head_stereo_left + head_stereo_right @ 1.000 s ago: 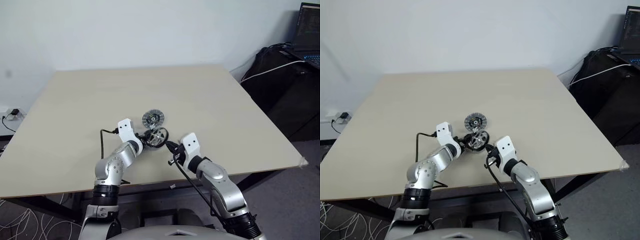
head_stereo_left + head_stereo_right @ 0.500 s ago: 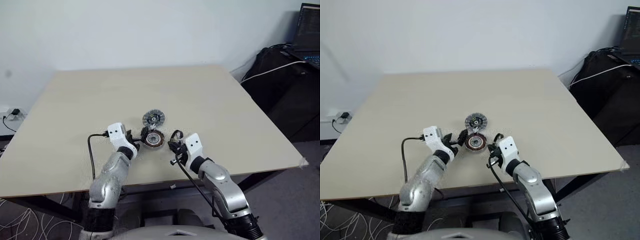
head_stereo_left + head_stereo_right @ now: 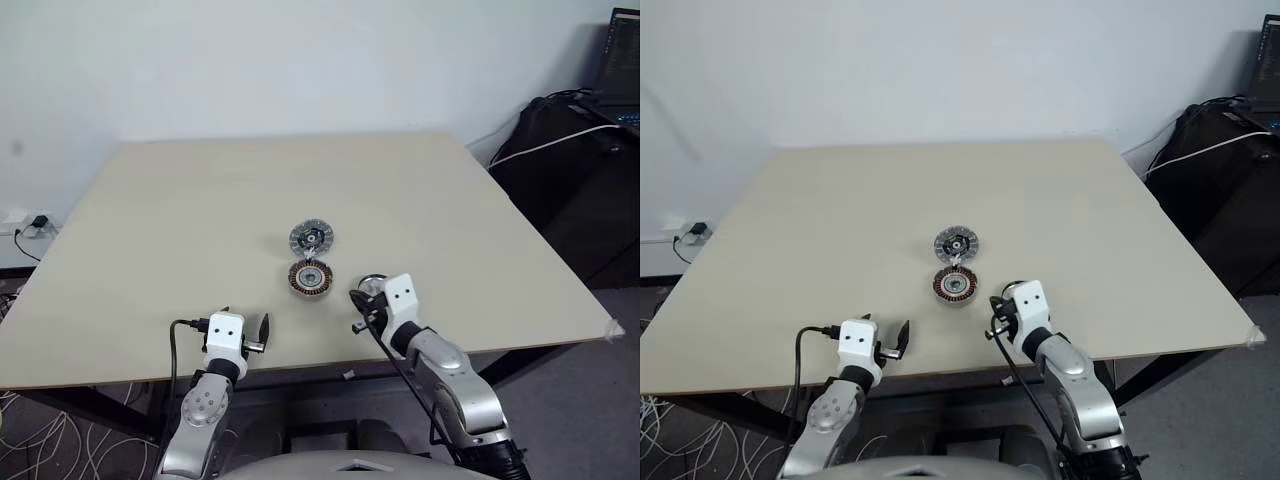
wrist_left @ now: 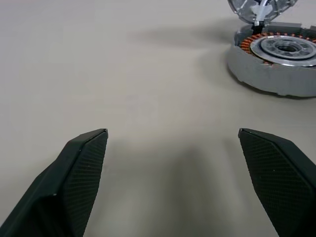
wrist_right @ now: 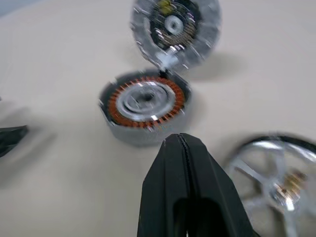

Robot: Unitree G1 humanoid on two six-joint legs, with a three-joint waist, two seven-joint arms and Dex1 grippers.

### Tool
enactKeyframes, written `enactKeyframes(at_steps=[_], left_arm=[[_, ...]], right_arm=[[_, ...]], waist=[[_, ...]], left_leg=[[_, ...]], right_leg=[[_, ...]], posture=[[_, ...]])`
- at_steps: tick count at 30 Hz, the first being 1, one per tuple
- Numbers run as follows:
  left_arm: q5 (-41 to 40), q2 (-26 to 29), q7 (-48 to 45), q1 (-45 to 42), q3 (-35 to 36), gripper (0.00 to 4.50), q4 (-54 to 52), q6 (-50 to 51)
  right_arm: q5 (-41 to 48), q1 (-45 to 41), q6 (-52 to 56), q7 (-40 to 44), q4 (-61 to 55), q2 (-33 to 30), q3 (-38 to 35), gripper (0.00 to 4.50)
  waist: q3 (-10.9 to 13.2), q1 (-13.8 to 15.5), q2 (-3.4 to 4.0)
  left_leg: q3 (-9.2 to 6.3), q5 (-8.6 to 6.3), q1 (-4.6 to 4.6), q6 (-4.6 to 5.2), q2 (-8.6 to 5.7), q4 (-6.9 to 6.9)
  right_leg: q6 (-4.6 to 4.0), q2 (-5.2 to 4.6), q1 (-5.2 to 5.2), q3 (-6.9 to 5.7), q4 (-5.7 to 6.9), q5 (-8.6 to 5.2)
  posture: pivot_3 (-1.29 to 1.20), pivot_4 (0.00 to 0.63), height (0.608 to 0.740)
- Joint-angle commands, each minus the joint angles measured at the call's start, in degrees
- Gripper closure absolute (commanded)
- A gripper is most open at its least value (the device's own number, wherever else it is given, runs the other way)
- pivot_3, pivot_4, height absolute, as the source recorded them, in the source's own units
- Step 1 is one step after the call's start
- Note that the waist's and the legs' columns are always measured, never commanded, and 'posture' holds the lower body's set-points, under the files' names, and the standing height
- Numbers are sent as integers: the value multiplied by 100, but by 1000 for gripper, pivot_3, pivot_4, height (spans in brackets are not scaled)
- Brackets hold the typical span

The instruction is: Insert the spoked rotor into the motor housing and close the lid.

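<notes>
The left gripper point(image 4: 173, 143) hovers low over the near edge of the table point(image 3: 150, 220), its two black fingers point(image 4: 81, 163) spread wide with nothing between them. The right gripper point(image 5: 181, 140) sits to the right of it, fingers pressed together and empty. The motor housing point(image 3: 310, 278) lies open on the tan tabletop ahead of both, a ring of copper coils around a silver centre. The lid point(image 3: 311, 237) rests just beyond it, joined at the far edge and folded back with its dark centre facing up. The spoked rotor point(image 5: 276, 177) lies on the table just beside the right gripper, to the right of the housing and apart from it; in the head views it is mostly hidden behind the gripper's white mount. No other object lies on the bare tabletop between the left gripper and the housing. A black cable point(image 3: 180, 335) loops from the left wrist. Past the table's right side stands a dark bag point(image 3: 570, 150) with a white cord point(image 3: 540, 140) across it, and a laptop point(image 3: 622, 70) with a lit screen. A wall socket point(image 3: 25, 225) shows at far left.
</notes>
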Motion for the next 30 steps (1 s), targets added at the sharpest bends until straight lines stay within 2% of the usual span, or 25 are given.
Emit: enactKeyframes(at_steps=[1,8,20,30], left_arm=[[53,-58,-68,-82,31,0,-99,-136],[75,-72,-244,-145,10,0,-76,-46],[105,-184,-282,-117,37,0,-114,22],[102,-199,-309,-78,30,0,-168,87]], right_arm=[[240,95,151,31,-381,-125,-324,3881],[140,223,298,-154,-464,-328,-489,1719],[202,-178,796,-897,522,1,-1134,1719],[288,-454,1401,-1123,309,41,-1221,1719]], waist=[[-3,5,3],[-4,0,6],[-6,9,13],[-12,-1,22]], left_leg=[[0,0,0,0,1,0],[1,0,0,0,2,0],[2,1,0,2,1,2],[2,2,0,4,2,2]], right_leg=[[0,0,1,-1,0,0],[0,2,0,0,0,0],[3,2,1,0,0,1],[3,3,1,0,0,1]], posture=[[0,0,740],[0,0,740],[0,0,740],[0,0,740]])
